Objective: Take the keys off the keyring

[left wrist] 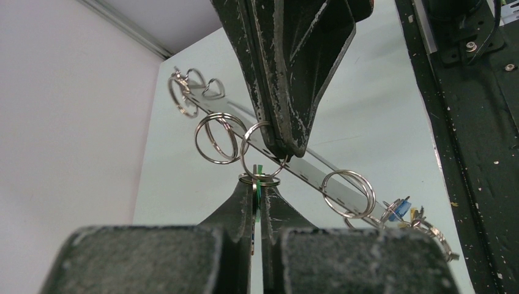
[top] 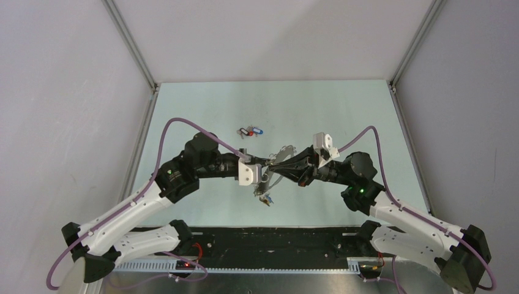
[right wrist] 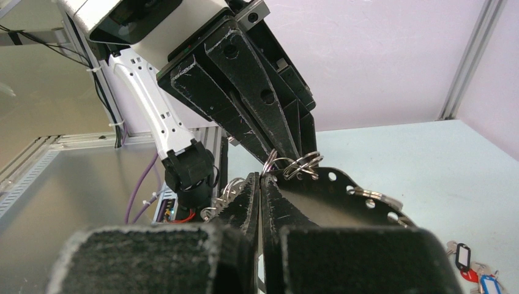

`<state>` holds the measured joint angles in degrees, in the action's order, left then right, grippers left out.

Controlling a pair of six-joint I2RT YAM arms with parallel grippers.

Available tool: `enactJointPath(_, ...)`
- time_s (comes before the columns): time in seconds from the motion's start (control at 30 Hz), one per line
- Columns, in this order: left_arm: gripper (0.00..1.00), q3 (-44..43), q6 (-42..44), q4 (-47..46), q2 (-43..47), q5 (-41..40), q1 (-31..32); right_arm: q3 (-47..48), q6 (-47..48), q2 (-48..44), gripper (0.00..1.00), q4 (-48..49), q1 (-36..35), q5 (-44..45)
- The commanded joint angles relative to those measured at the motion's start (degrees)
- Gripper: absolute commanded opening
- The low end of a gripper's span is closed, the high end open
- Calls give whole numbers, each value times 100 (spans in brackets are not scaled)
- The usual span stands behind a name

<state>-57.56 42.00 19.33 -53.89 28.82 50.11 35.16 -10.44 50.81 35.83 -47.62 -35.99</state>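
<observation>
Large dull grey hoop-shaped metal keyring (left wrist: 318, 173), a flat perforated band fringed with small silvery split rings (left wrist: 215, 138): held aloft above the pale green desk (top: 343, 116), midway between the two arms. Anchor: black two-fingered right pincer (left wrist: 284, 147), clenched on the keyring's band, coming down on it from above in the left wrist view. Its purpose appears to be fixing the hoop so that a pull on one ring does not drag the whole. Working tool: black two-fingered left pincer (left wrist: 257, 191), clenched just beneath the keyring and directly under the right pincer's hold. It grips what appears to be a green-headed key (left wrist: 258, 173) and the small ring carrying it. Gripping this close to the anchor should keep the band from twisting while the ring is worked off. Attached stock: small silver keys (left wrist: 401, 209) with blue and yellow plastic heads, dangling from the keyring's low end, well away from both holds and so out of the way of the work. Detached stock: loose coloured-headed keys (top: 251, 131), with blue, red and black heads, lying on the desk beyond the keyring and apart from it. Step in hand, by judgement: freeing the green-headed key. Several rings hang unattended, so the task is partway.
</observation>
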Motion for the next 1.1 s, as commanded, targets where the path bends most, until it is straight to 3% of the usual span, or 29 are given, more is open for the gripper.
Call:
enactJointPath(0.0,0,-185,-27,-211,22,37,-35,272,-321,62,0,729,68,-163)
enactJointPath(0.4,0,-124,167,-211,181,-268,-35,286,-1539,351,0,615,162,-643)
enactJointPath(1.07,0,-98,203,-211,238,-364,-31,281,-636,-280,0,-747,160,-283)
